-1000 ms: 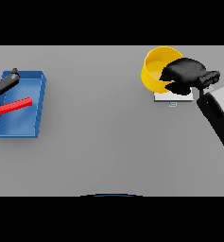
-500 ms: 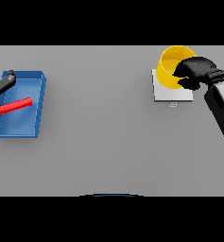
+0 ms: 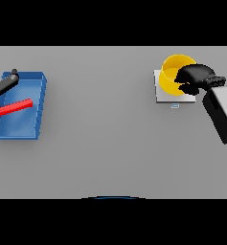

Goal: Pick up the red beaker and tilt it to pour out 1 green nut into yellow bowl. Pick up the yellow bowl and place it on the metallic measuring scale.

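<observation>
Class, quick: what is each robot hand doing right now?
Right robot hand: shut on the yellow bowl, over the scale.
Left robot hand: cannot be told.

you see the right hand [image 3: 195, 77] as a glossy black, rounded shape with thick, blunt fingers [image 3: 184, 75] and soft grey highlights along its top. behind it a short black wrist section [image 3: 214, 82] joins a boxy forearm [image 3: 221, 112] that is white on its upper face and dark grey to black along its lower side. at the left edge, the left hand [image 3: 4, 84] is a slim black shape with a pale sheen.
</observation>
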Motion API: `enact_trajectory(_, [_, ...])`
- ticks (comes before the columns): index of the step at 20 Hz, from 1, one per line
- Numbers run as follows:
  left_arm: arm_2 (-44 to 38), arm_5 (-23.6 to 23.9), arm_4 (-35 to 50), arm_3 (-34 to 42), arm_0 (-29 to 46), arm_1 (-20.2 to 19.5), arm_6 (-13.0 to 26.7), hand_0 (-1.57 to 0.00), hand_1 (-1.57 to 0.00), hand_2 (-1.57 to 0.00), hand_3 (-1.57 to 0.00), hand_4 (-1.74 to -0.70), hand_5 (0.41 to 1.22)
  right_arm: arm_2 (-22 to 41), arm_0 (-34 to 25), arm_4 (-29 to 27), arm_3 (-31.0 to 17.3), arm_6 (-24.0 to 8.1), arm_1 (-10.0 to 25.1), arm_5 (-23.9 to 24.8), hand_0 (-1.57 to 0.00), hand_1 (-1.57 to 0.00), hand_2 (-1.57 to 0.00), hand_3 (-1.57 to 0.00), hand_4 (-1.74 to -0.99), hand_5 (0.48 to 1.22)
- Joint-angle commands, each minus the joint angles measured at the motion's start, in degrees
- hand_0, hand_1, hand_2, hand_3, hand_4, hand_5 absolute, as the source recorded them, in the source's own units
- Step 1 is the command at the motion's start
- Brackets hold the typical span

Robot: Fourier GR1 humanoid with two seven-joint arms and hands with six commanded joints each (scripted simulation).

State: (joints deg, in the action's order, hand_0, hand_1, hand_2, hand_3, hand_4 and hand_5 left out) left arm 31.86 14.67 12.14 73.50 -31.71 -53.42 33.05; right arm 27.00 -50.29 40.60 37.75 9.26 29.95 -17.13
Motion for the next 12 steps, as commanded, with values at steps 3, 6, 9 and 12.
enact_trajectory(3, [-0.13,-0.46,0.04,-0.03,-0.42,-0.36,0.03,0.00,0.00,0.00,0.00,-0.81,0.740,-0.01,-0.59,-0.85,-1.32,0.08,-0.27,-0.82,-1.54,-1.41,-1.57,-1.17,-1.728,1.221])
enact_trajectory(6, [0.28,-0.29,-0.09,-0.46,-0.07,0.29,0.38,0.00,0.00,0.00,0.00,-0.81,0.744,-0.52,-1.00,-1.52,-2.64,-0.53,-0.72,-1.57,-1.22,-1.08,-1.13,-0.82,-1.548,1.053])
enact_trajectory(9, [0.16,-1.04,-0.15,-1.54,-1.23,0.57,0.05,0.00,0.00,0.00,0.00,-0.81,0.742,-0.47,-1.89,-1.40,-4.03,0.24,-0.74,-2.49,-0.62,-0.55,-0.69,-0.67,-1.444,0.887])
enact_trajectory(12, [0.08,-0.85,-0.11,-2.18,-1.28,1.13,-0.51,0.00,0.00,0.00,0.00,-0.81,0.739,-0.26,-2.76,-0.99,-5.86,1.78,-0.80,-2.55,-0.32,-0.28,-0.45,-0.57,-1.397,0.799])
